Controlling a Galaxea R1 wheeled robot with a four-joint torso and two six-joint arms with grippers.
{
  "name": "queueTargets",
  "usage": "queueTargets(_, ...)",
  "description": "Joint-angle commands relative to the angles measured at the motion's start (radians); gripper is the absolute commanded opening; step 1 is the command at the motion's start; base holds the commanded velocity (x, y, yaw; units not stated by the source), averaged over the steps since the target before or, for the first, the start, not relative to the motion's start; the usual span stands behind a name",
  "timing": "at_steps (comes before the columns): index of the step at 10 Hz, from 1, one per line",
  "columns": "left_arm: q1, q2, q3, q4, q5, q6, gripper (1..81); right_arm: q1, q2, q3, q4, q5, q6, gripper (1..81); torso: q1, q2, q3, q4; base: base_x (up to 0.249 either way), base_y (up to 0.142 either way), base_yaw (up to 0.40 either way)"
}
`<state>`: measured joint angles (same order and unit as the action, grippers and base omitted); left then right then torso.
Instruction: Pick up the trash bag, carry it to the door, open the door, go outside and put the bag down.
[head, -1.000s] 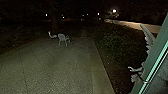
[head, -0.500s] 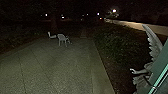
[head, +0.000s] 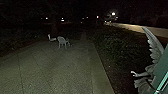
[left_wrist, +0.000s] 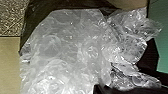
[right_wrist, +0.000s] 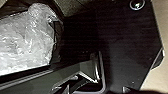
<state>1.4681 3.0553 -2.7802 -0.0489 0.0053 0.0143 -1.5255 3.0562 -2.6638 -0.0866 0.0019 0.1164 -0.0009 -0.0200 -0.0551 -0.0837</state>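
The trash bag (left_wrist: 72, 47), black with clear bubble plastic bulging out, shows large in the left wrist view. Part of the same bag (right_wrist: 22, 40) appears in the right wrist view, beside the robot's dark plate. At the right edge of the head view stands a green door or frame edge (head: 162, 72) with a bright strip. How either gripper stands relative to the bag I cannot tell.
A paved yard (head: 57, 70) stretches ahead, with white chairs (head: 62, 42) on it. Dark bushes (head: 115, 45) border its right side. A pale winged statue (head: 153, 47) stands close at the right. Distant lamps glow, one over a lit road (head: 140, 27).
The head camera has shifted slightly, with the green edge now farther toward the right and more of the winged statue in view. The chairs keep their place on the paving.
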Motion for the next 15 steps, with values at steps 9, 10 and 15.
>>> queueTargets(9, -0.058, -0.002, -0.001, 0.004, 0.053, 0.003, 1.0, 0.049, 0.011, 0.012, -0.001, -0.053, -0.004, 81.1, 0.001, 0.000, 0.000, 0.000, 0.112, 0.054, 0.000)
queueTargets(10, -0.058, -0.002, -0.001, 0.004, 0.053, 0.003, 1.0, 0.049, 0.011, 0.012, -0.001, -0.053, -0.004, 81.1, 0.001, 0.000, 0.000, 0.000, 0.110, 0.087, 0.000)
queueTargets(15, -0.058, -0.002, -0.001, 0.004, 0.053, 0.003, 1.0, 0.047, 0.008, 0.012, 0.001, -0.053, -0.003, 81.1, 0.001, 0.000, 0.000, 0.000, 0.049, 0.000, 0.000)
